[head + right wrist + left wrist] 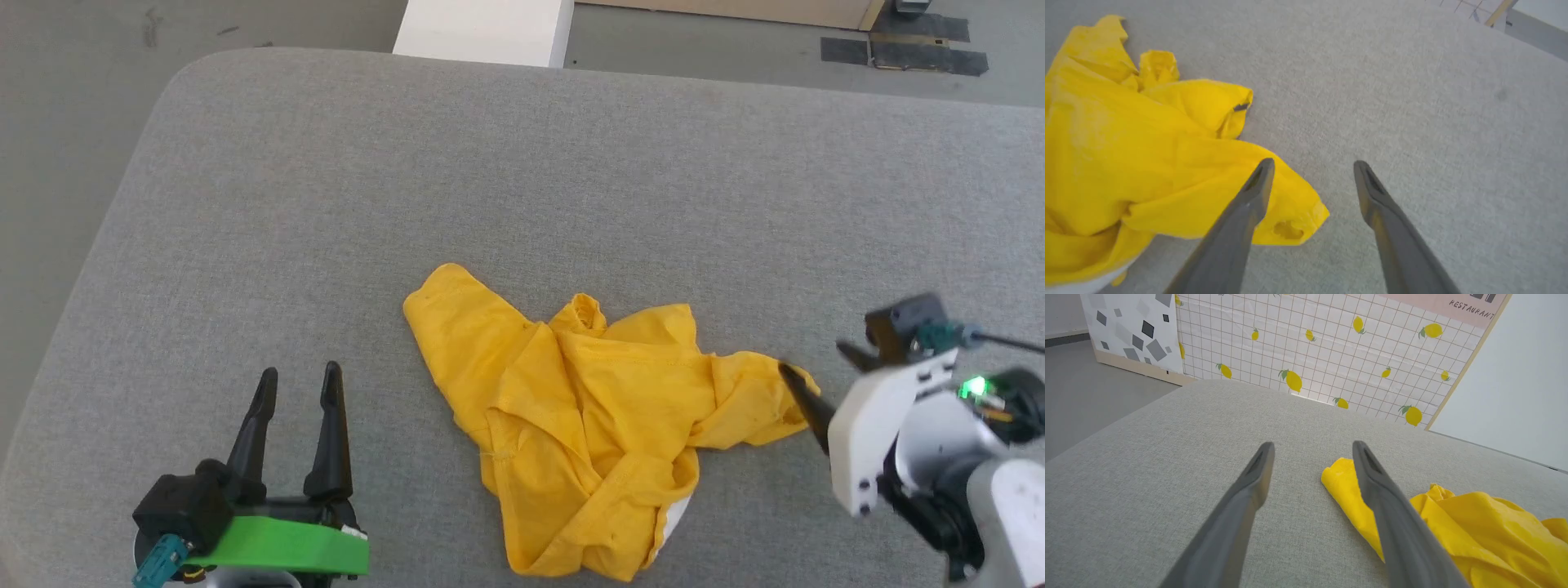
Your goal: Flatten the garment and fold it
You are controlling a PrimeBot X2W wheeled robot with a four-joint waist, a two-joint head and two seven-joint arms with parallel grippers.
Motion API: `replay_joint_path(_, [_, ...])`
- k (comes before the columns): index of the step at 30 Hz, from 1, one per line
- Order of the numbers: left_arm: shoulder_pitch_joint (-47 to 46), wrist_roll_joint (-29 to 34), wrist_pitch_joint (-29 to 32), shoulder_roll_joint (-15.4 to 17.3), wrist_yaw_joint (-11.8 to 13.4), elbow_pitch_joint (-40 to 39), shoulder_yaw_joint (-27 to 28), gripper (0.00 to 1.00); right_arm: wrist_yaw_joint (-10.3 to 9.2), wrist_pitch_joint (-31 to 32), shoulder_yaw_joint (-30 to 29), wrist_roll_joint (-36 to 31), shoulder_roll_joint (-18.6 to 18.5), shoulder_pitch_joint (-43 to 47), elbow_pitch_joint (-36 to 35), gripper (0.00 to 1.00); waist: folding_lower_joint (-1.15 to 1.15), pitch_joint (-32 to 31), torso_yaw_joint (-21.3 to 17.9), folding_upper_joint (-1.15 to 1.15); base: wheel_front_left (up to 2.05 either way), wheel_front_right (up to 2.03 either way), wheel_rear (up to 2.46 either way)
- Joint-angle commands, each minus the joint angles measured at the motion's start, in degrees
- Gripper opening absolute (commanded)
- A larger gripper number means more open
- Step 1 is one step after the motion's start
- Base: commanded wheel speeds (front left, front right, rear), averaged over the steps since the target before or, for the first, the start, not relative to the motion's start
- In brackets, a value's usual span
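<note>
1. table: grey fabric-covered top. its rounded corner lies far ahead and to the left of the left gripper. bare cloth runs ahead of both grippers up to the far edge, giving wide free room there.
2. floor: grey, beyond the table's left edge, outside the left gripper.
3. past the far edge: a white block in the head view and a lemon-patterned wall panel in the left wrist view.
4. left gripper: fingers spread apart, gripping nothing, over bare table. it is raised clear of the cloth.
5. right gripper: fingers spread apart, gripping nothing. its left finger lies over the tip of the shirt's nearest flap, contact uncertain. its right finger is over bare table.
6. shirt, position: on the table between the two grippers. it is to the right of the left gripper with a strip of bare table between, and it reaches up to the right gripper. one corner lies ahead of the left gripper's right finger.
7. shirt, condition: mustard-yellow and crumpled, with layers lapped over one another and stitched hems showing. one flap stretches away to the far left. a small white patch shows at the near edge.
</note>
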Motion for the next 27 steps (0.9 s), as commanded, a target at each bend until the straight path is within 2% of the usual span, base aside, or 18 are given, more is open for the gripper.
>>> replay_joint_path(1, [-0.82, 0.29, -0.26, -0.28, -0.36, 0.24, 0.35, 1.00, -0.09, 0.55, -0.18, 0.40, -0.19, 1.42, 0.65, 1.00, 0.00, 0.06, 0.05, 0.00, 0.00, 0.00, 0.00])
replay_joint_path(8, [-1.27, 0.48, -0.26, 0.06, -0.65, 0.43, 0.67, 1.00, -0.09, -2.25, 2.98, 0.83, -0.09, 2.11, 6.06, 1.00, 0.00, 0.42, -0.03, 0.00, 0.00, 0.00, 0.00])
replay_joint_path(9, [-1.37, 0.52, -0.26, 0.16, -0.68, 0.39, 0.74, 1.00, -0.09, -2.75, 3.49, 0.99, 0.27, 1.61, 7.24, 0.78, 0.00, 0.48, -0.15, 0.00, 0.00, 0.00, 0.00])
replay_joint_path(10, [-1.42, 0.59, -0.26, 0.27, -0.71, 0.37, 0.73, 1.00, -0.09, -3.14, 3.82, 0.94, 0.47, 1.12, 8.15, 0.43, 0.00, 0.52, -0.27, 0.00, 0.00, 0.00, 0.00])
replay_joint_path(11, [-1.46, 0.65, -0.26, 0.35, -0.74, 0.38, 0.73, 1.00, -0.09, -3.57, 4.18, 0.71, 0.61, 0.49, 9.20, 0.00, 0.00, 0.52, -0.45, 0.00, 0.00, 0.00, 0.00])
replay_joint_path(15, [-1.27, 0.72, -0.26, 0.34, -0.78, 0.56, 0.77, 1.00, -0.09, -5.52, 4.41, 0.00, 0.93, -1.67, 11.73, 0.00, 0.00, 0.05, -1.42, 0.00, 0.00, 0.00, 0.00])
replay_joint_path(19, [-0.60, 0.77, -0.26, 0.31, -0.68, 0.84, 0.98, 1.00, -0.09, -8.11, 1.73, -0.25, 0.74, -3.65, 11.36, 0.00, 0.00, -1.21, -2.93, 0.00, 0.00, 0.00, 0.00])
replay_joint_path(22, [-0.26, 0.85, -0.26, 0.31, -0.60, 0.70, 1.18, 1.00, -0.09, -9.88, -2.84, -1.38, -0.46, -5.26, 9.64, 0.00, 0.00, -1.80, -4.01, 0.00, 0.00, 0.00, 0.00])
replay_joint_path(27, [-0.06, 1.05, -0.26, 0.30, -0.49, 0.15, 1.30, 1.00, -0.09, -9.34, -15.15, -5.20, -2.12, -5.12, 5.78, 0.00, 0.00, -1.93, -5.08, 0.00, 0.00, 0.00, 0.00])
